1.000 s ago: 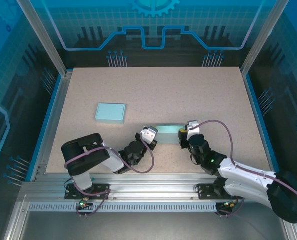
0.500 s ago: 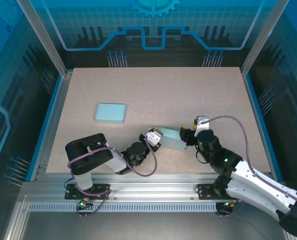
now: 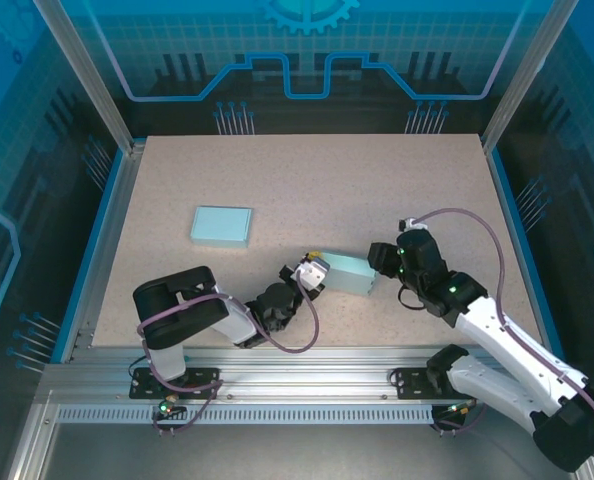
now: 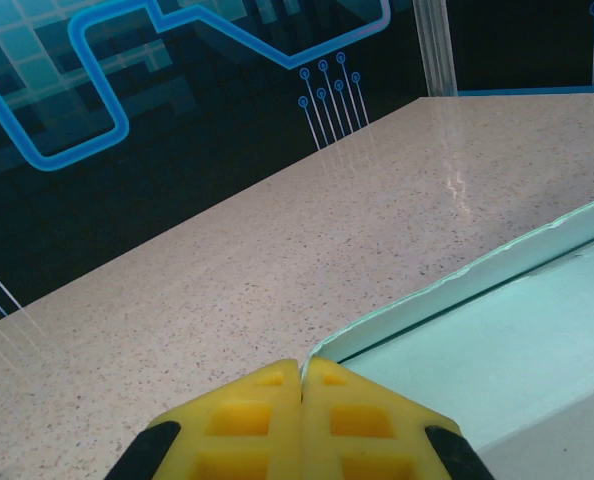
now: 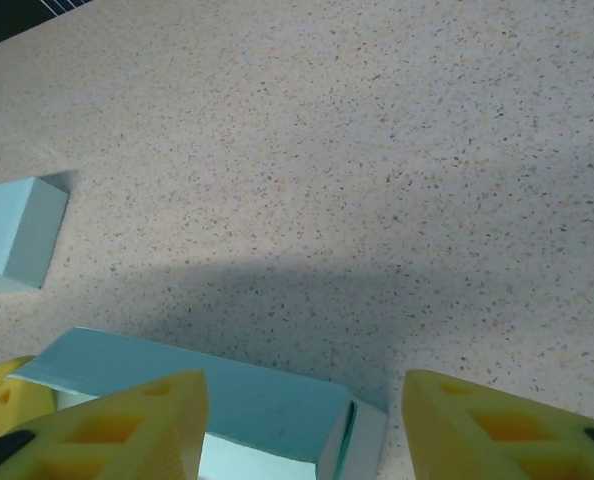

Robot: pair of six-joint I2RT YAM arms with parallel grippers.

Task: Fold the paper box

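Two grippers meet on one paper box [image 3: 345, 273], which sits low-centre on the table [image 3: 397, 180]. Its long axis runs roughly jaw to jaw, L end to R end.

L gripper [image 3: 314, 272] is at the box's left end. In the L wrist view its yellow fingertips [image 4: 267, 388] are pressed together w/ no gap, and the box's thin corner edge runs right up to the seam btwn them. That reads as a pinch on the paper wall, tho the contact itself is hidden behind the tips. From those jaws the box stretches ahead and off to the right.

R gripper [image 3: 382, 258] is at the opposite end w/ jaws apart, holding nothing. In the R wrist view the box's end lies across the gap btwn the pads [image 5: 117, 430], crowding the left pad, w/ bare table btwn its corner and the right pad. So the R arm is the free one and already straddles the end. My guess is the next move needs it to come in on that end wall or flap while L holds.

Hard to read:
- Which flaps are up or tucked.
- The box's near part, cut off at the bottom of the R wrist view.
- Its inside, too small from above.

A second box [image 3: 222, 226], closed-looking, lies well apart beyond the L jaws.
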